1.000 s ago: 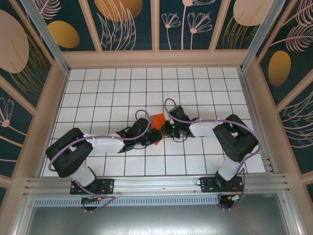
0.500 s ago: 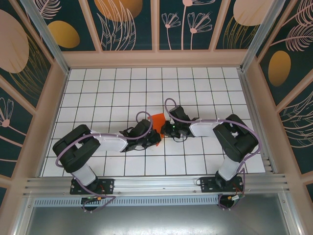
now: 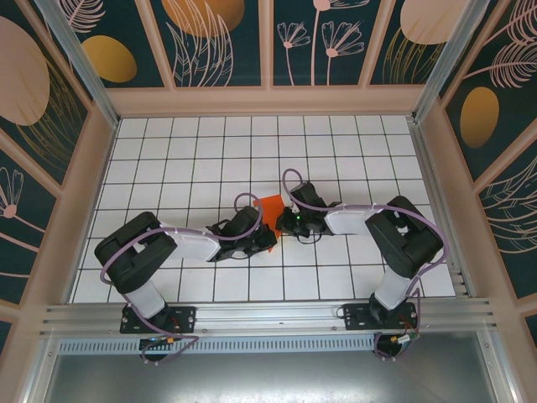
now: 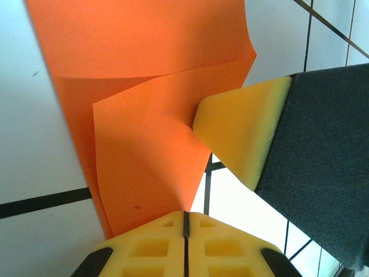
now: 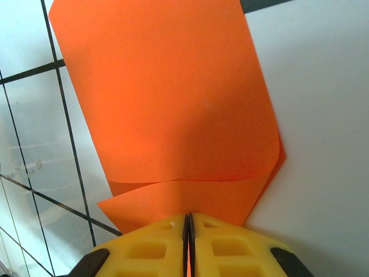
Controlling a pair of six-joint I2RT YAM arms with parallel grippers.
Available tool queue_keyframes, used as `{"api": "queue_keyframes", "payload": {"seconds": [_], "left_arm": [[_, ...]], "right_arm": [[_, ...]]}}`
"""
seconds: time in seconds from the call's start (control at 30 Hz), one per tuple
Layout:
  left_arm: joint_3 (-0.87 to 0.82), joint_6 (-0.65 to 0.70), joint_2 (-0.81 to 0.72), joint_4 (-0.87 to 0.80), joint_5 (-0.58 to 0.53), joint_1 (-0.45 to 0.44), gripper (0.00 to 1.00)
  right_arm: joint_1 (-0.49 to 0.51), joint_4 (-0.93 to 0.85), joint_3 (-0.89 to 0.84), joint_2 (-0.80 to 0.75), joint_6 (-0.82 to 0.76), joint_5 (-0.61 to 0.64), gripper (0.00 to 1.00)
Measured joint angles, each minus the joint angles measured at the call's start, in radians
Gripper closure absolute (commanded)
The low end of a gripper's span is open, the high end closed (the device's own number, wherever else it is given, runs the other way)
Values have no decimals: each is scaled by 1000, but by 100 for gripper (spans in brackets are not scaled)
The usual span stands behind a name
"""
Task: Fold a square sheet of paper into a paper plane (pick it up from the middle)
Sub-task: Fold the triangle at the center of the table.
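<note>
The square sheet of paper is bright orange-red and lies folded over itself on the white tiles, a loose flap rather than a slim dart. In the right wrist view the sheet curls back on itself, and my right gripper is slightly open at its near edge, with orange showing in the seam. In the left wrist view the sheet tapers to a point that runs into my shut left gripper. A yellow finger of the right gripper presses the paper's right edge. From above, the left gripper and the right gripper meet at the paper's near side.
The white tiled floor stretches behind and to both sides of the paper. Patterned walls enclose it, and an aluminium rail runs along the near edge by the arm bases.
The left arm has swung right and its gripper has closed in on the paper's near corner, with an orange tip still showing beside it. The right arm has not moved.
</note>
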Motion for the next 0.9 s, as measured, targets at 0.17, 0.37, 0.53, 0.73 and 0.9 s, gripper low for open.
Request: {"api": "queue_keyframes", "payload": {"seconds": [0.17,0.37,0.53,0.73,0.9], "left_arm": [[-10,0,0,14,2,0,91],[-19,-4,0,23,4,0,92],[-21,-5,0,21,6,0,94],[-19,52,-11,-24,-2,0,95],[1,166,-27,-99,-3,0,95]], "right_arm": [[0,0,0,1,0,0,87],[0,-3,2,2,1,0,87],[-1,-4,2,2,3,1,88],[-9,-16,2,-17,2,0,87],[-29,-23,2,-92,-29,0,87]]}}
